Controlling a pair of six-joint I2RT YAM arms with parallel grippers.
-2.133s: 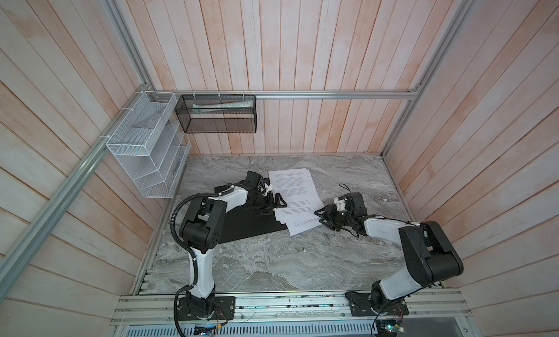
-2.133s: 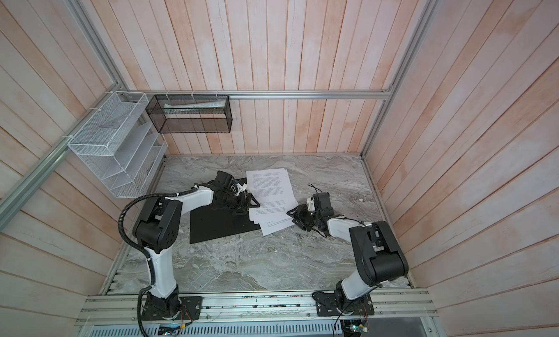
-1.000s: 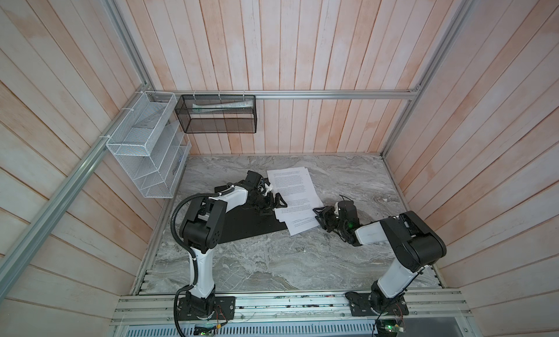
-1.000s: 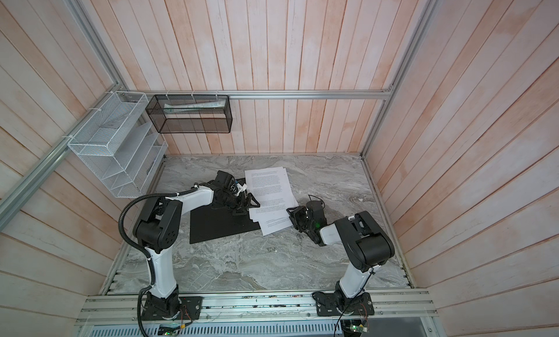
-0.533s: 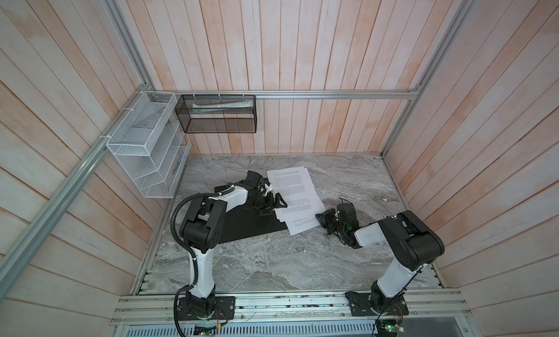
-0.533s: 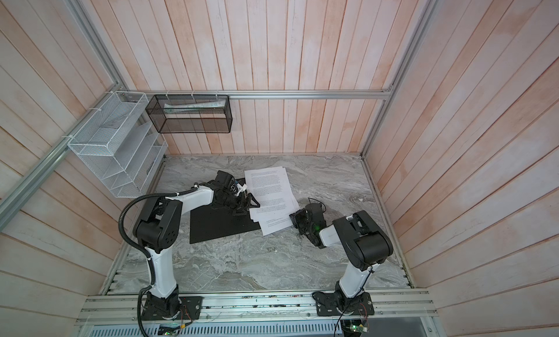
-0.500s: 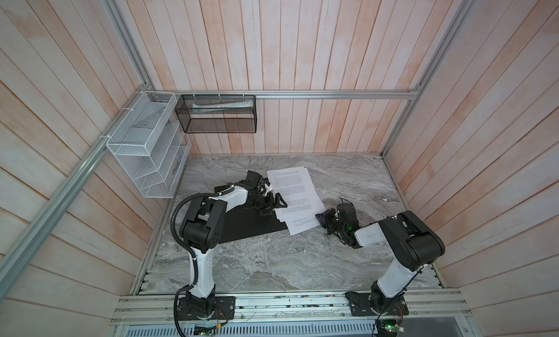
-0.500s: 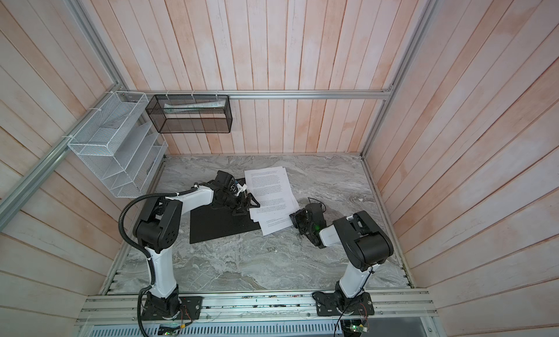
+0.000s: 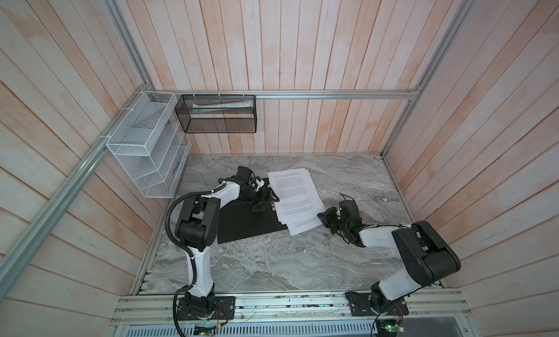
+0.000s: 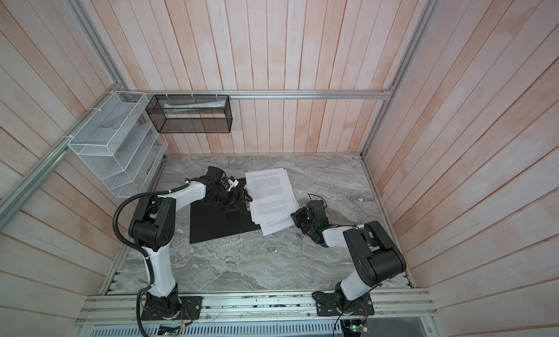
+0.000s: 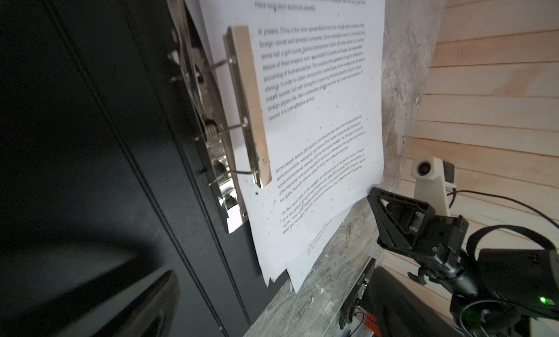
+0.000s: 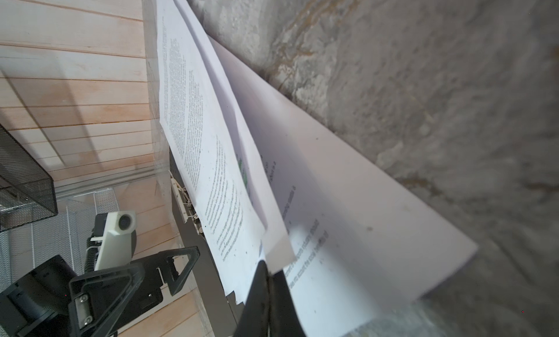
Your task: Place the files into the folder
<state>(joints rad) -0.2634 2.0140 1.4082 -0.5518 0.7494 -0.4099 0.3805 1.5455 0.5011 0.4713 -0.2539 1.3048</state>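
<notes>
Paper, thin and matte white with lines of small black print, makes up the files (image 9: 295, 196), a loosely fanned stack of rectangular sheets lying just ahead of the right gripper (image 9: 324, 215). That gripper's black fingers are pressed together on the nearest edge of the upper sheets, and in the right wrist view the pinched edge (image 12: 272, 253) curls up off the sheet beneath. Past the sheets from that gripper lies the folder (image 9: 245, 226), opened flat with its smooth black inside facing up, and the files overlap its side. The left gripper (image 9: 265, 196) hangs low over the folder beside its shiny metal clip (image 11: 242, 108). Its angular, triangular open-frame fingers (image 12: 181, 266) are spread wide with nothing between them. The clip's flat bar on thin wire prongs sits over the sheets' edge; whether it presses them cannot be told. Grey veined marble-patterned tabletop (image 9: 272, 259) lies under everything
</notes>
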